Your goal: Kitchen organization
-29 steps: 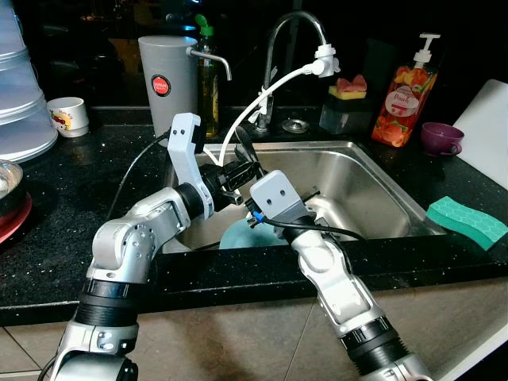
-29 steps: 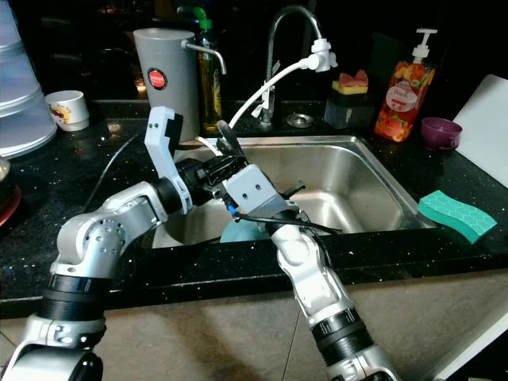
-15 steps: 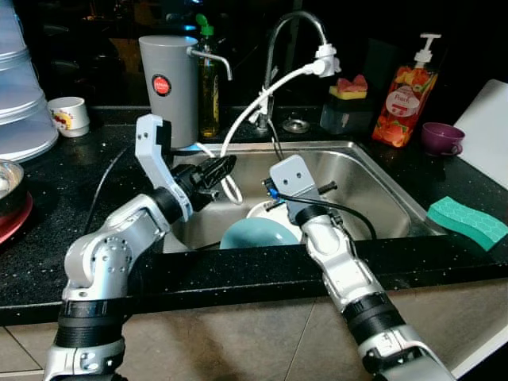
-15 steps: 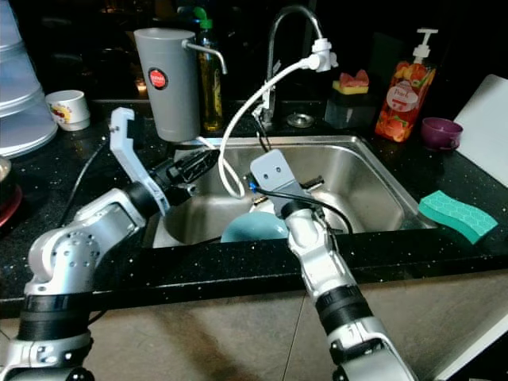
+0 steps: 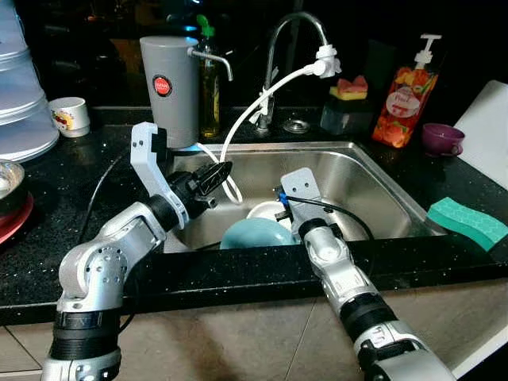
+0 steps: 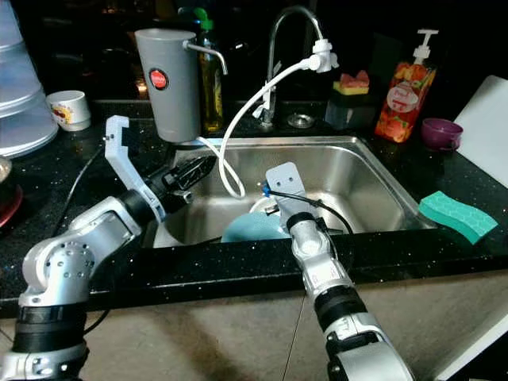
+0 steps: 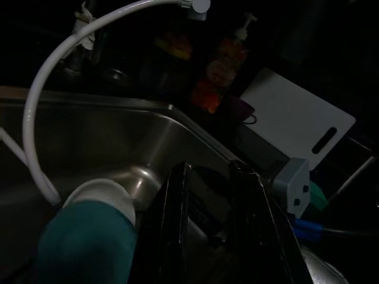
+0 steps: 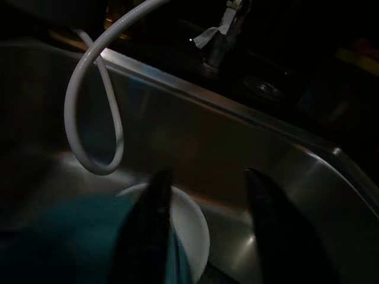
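Overhead, green sponge point(image 5: 467, 222) on counter; wristward, right tool point(image 8: 204, 195) parted over white bowl point(image 8: 189, 228)

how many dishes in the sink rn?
2. A teal bowl against the near wall of the sink, and a white dish just behind it, partly covered. More may be hidden behind the right hand.

the two arms have drawn apart: the left gripper point(image 5: 221, 171) pulled back toward the sink's point(image 5: 373, 186) left rim, the right gripper point(image 8: 204, 195) dropped toward the teal bowl point(image 5: 255, 235), uncovering it.
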Motion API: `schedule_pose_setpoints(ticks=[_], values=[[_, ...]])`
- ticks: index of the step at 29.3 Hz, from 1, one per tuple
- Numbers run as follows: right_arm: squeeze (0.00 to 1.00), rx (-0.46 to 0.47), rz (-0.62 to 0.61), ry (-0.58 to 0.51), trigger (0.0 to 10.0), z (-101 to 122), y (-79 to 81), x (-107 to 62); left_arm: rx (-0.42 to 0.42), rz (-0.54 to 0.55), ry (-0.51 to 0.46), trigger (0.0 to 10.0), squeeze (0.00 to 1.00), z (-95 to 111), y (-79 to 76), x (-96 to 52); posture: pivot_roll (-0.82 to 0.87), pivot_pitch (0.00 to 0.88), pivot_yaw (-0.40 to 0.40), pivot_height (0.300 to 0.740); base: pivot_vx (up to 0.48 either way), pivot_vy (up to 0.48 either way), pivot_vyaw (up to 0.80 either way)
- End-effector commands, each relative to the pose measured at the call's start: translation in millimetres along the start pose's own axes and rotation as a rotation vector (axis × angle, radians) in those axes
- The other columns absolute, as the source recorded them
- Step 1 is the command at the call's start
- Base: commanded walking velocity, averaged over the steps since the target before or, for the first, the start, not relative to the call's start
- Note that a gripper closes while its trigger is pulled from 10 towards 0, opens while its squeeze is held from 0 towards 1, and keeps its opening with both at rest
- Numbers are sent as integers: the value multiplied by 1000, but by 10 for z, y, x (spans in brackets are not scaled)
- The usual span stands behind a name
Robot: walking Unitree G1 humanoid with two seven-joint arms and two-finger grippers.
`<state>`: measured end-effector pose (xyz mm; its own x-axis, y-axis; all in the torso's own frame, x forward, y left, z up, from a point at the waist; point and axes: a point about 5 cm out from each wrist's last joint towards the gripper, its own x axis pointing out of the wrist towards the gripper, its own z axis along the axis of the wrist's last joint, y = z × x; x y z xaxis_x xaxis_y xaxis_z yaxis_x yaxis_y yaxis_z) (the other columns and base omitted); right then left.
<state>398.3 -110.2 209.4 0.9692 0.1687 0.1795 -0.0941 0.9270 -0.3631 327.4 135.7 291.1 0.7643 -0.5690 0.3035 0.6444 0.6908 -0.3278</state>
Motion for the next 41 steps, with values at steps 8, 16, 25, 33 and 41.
schedule_pose_setpoints(ticks=[8, 16, 25, 33, 41], values=[[455, 51, -69, -15, 10000, -84, -116, -99, -2, 39, 38, 10000, 0, -92, 36, -10, 44, 129, -42, 740, 0, 0, 0], [0, 209, -150, -165, 10000, 237, -316, -196, 32, 98, 49, 10000, 0, -109, 88, 9, 53, 136, -31, 740, 0, 0, 0], [0, 512, -203, -185, 10000, 319, -444, -396, 196, 207, 54, 10000, 0, -165, 92, 9, 59, 149, -28, 740, 0, 0, 0], [0, 558, -223, -187, 10000, 369, -505, -482, 297, 309, 46, 10000, 0, -187, 139, -14, 69, 144, -25, 740, 0, 0, 0], [0, 599, -210, -220, 10000, 520, -557, -522, 349, 369, 19, 10000, 0, -161, 185, -51, 69, 140, -25, 740, 0, 0, 0]])
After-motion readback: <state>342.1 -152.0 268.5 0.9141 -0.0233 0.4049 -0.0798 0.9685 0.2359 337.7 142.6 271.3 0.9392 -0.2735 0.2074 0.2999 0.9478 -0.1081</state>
